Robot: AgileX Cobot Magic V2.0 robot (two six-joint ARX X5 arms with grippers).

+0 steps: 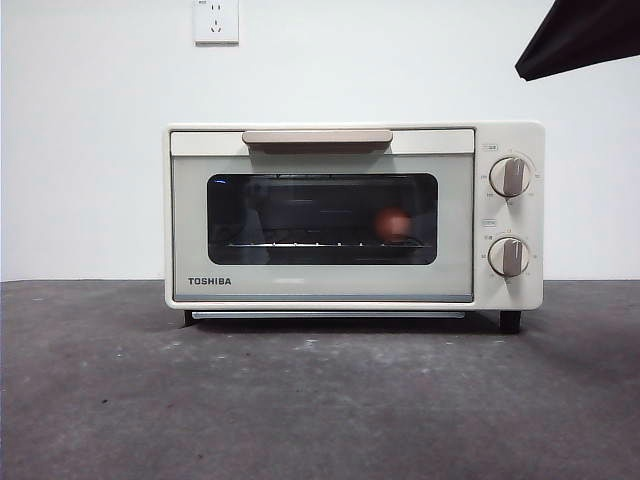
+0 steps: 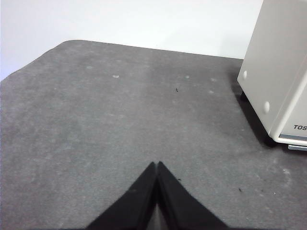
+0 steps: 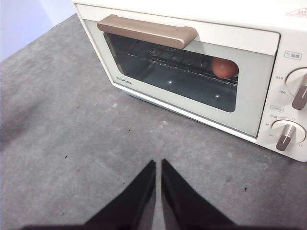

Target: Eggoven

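Observation:
The cream TOSHIBA toaster oven point(image 1: 355, 215) stands on the dark table with its door closed. The reddish-brown egg point(image 1: 393, 224) lies on the wire rack inside, seen through the dark glass window toward the knob side. It also shows in the right wrist view point(image 3: 224, 67). My right gripper point(image 3: 158, 165) is shut and empty, above the table in front of the oven point(image 3: 192, 62). My left gripper point(image 2: 157, 165) is shut and empty over the bare table beside the oven's side wall point(image 2: 276, 72).
The beige handle point(image 1: 317, 137) runs along the top of the door, and two knobs point(image 1: 510, 176) sit on the oven's right panel. A wall socket point(image 1: 216, 20) is on the white wall behind. A black arm tip point(image 1: 575, 38) shows at the top right corner.

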